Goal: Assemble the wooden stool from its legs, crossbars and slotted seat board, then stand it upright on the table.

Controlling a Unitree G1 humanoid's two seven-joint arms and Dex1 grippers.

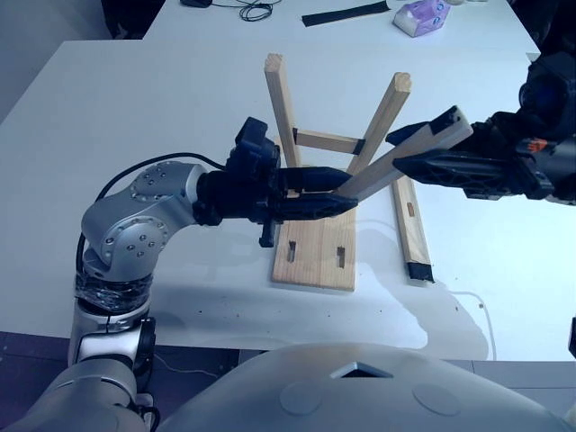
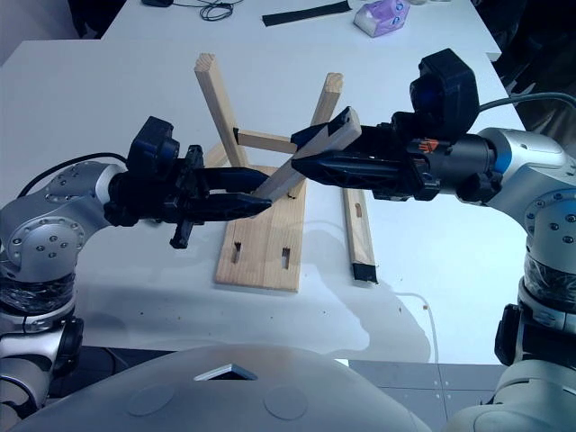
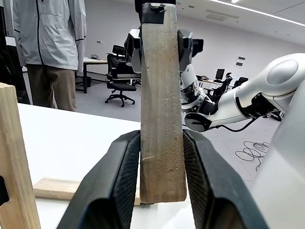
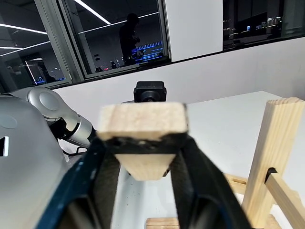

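The left hand (image 1: pixel 346 193) and right hand (image 1: pixel 405 151) hang over the counter (image 1: pixel 135 108), above the slotted seat board (image 1: pixel 315 247) lying flat there. Each is clenched on one end of a slanted wooden leg (image 1: pixel 373 175). It looks stiff, light and smooth, so firm end grips probably suit it.

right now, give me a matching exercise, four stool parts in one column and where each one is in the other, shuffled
Things:
1. raised leg
2. seat board
3. loose leg
4. crossbar

Places:
a. flat on the table, to the right of the board
b. joining the two standing legs at the board's far end
c. gripped by the left fingers and the right fingers
d. flat on the table, slots facing up

Pairs: 1-c, 2-d, 3-a, 4-b
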